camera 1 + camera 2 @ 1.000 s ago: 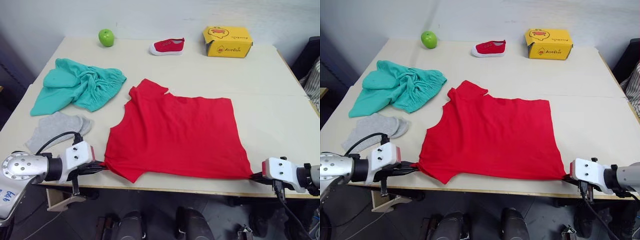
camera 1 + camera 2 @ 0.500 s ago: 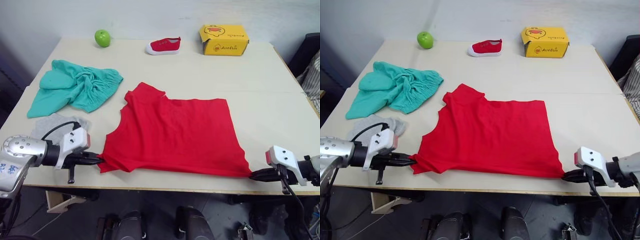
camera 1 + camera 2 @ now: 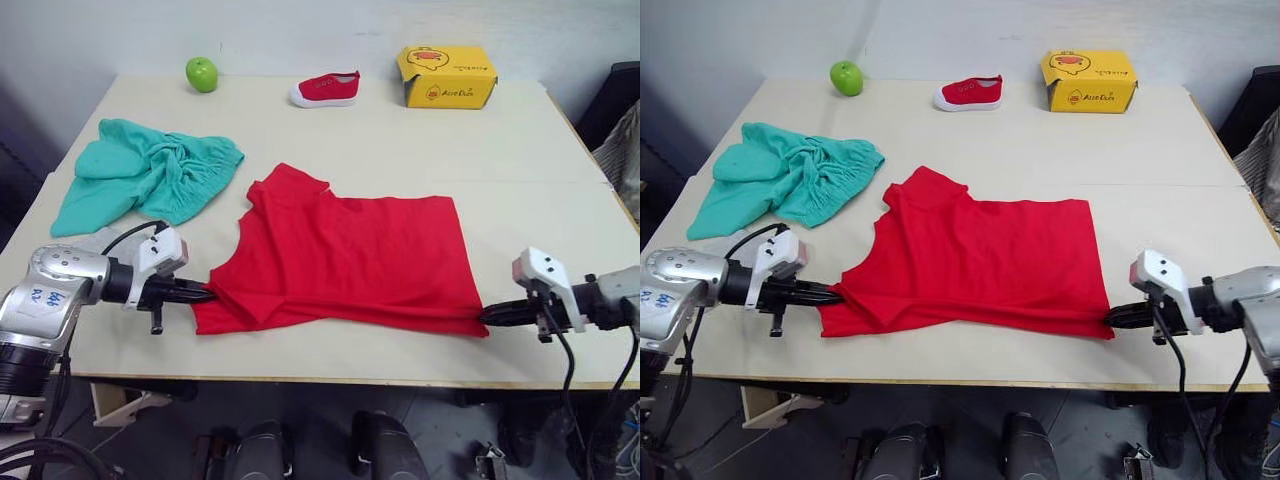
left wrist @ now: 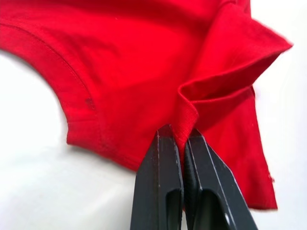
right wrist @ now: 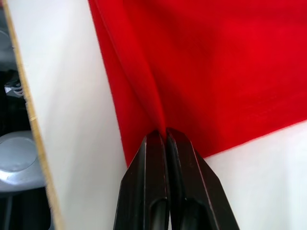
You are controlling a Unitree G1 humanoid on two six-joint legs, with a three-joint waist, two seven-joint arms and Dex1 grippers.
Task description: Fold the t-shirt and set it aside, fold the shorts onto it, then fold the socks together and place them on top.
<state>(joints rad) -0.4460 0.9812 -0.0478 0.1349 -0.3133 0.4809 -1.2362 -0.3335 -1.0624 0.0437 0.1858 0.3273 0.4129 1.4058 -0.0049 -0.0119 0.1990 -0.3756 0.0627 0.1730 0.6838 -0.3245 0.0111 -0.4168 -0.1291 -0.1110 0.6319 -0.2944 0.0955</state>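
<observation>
The bench [image 3: 560, 180] carries everything, and the t-shirt [image 3: 350, 255] is the largest thing on it, lying spread across the near middle with its near edge lifted a little at both corners. The left tool [image 3: 205, 295] is clenched on a bunched fold of the red cloth at the near left corner, and the wrist view shows the hem pinched between the two black fingers [image 4: 160, 172]. The right tool [image 3: 484, 316] is clenched on the near right corner in the same way.

The main risk, as I judge it, is uneven carrying: if one arm leads the other as the edge goes over, the fold lands skewed. The left pinch looks thin and sits on a rolled hem, so the cloth could slip out partway and drop in a heap. A low sweep could also drag the lower layer along the bench and wrinkle it.

The shorts [image 3: 150, 180] lie crumpled at the far left, apart from the shirt, near enough that a wide left swing might catch them. The socks [image 3: 105, 238] lie just behind the left arm, partly hidden.

The one container is the yellow box [image 3: 447, 77] at the far edge; its lid is down, so its contents cannot be seen. A small red shoe [image 3: 326, 89] and a green apple [image 3: 201, 73] sit beside it, loose on the bench.
</observation>
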